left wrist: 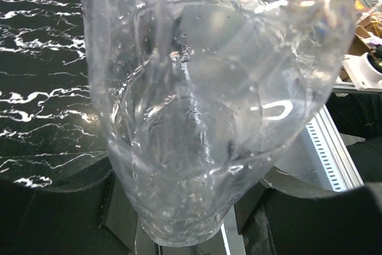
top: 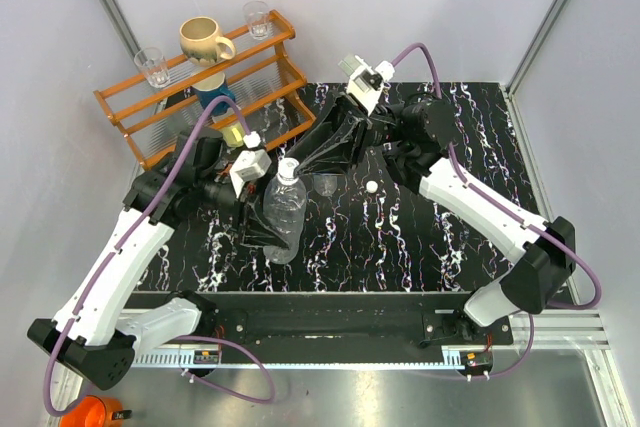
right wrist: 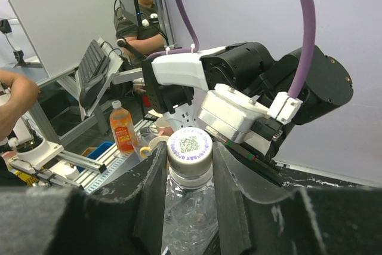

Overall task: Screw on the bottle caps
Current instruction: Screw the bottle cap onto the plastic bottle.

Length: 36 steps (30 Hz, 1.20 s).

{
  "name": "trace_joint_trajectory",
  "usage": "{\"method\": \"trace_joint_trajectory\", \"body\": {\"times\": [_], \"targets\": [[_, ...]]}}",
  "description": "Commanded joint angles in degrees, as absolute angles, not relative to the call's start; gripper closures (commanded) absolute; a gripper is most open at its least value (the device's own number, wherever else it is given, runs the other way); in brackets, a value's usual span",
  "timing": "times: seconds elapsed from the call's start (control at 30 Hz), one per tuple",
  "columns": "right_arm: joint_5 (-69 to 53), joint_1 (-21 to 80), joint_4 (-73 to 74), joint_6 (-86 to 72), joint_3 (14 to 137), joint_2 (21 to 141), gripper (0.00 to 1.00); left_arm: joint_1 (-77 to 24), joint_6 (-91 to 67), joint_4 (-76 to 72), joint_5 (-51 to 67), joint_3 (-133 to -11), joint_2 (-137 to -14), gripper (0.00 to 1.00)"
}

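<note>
- Top view: we see the left gripper (top: 265, 222) clamped on the lower body of a clear bottle (top: 283, 212), over the black marbled table (top: 400, 237).
- The neck end points toward the far side and carries a white cap (top: 289, 165).
- The right gripper (top: 303, 162) reaches in from the far right, with its black fingers at that cap.
- A loose cap (top: 371, 186) lies flat on the table, right of the bottle and apart from both grippers.
- At far left a wooden rack (top: 112, 97) carries a beige mug (top: 205, 40) and two glasses (top: 152, 65), well away from the bottle.
- Left wrist: the bottle (left wrist: 209, 117) fills the frame, and the ribbed clear wall looks dented.
- The black fingers (left wrist: 54, 213) press on it from both sides at the bottom edge, so we call that a firm grasp.
- Right wrist: the cap (right wrist: 190, 144) has a QR sticker on top and sits on the bottle neck (right wrist: 188, 207).
- The two fingers (right wrist: 152, 189) flank the cap tightly, one on each side.
- We can't tell whether they actually pinch it or only sit just beside it.
- The left arm's wrist (right wrist: 239, 111) is right behind the cap.
</note>
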<state>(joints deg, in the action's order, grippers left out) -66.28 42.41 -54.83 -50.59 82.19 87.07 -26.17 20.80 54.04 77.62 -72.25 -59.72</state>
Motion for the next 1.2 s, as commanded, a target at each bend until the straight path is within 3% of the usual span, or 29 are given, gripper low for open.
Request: {"method": "trace_joint_trajectory", "body": {"times": [0.0, 0.33, 0.6, 1.17], "targets": [[-66.3, 43.0, -47.3, -46.3, 82.0, 85.8, 0.67, -25.9, 19.0, 49.7, 70.9, -74.7, -59.4, 1.0], [-57.9, 43.3, -27.8, -31.4, 76.8, 80.2, 0.82, -25.3, 14.2, 45.2, 60.7, -74.8, -59.2, 1.0], [-49.8, 43.3, -15.2, -23.7, 71.6, 73.7, 0.86, -25.0, 12.6, 43.7, 55.9, -74.2, -59.1, 1.0], [-32.4, 46.9, -0.4, -28.8, 73.8, 74.8, 0.92, -24.9, 12.6, 40.3, 27.3, -72.1, -58.6, 1.0]]}}
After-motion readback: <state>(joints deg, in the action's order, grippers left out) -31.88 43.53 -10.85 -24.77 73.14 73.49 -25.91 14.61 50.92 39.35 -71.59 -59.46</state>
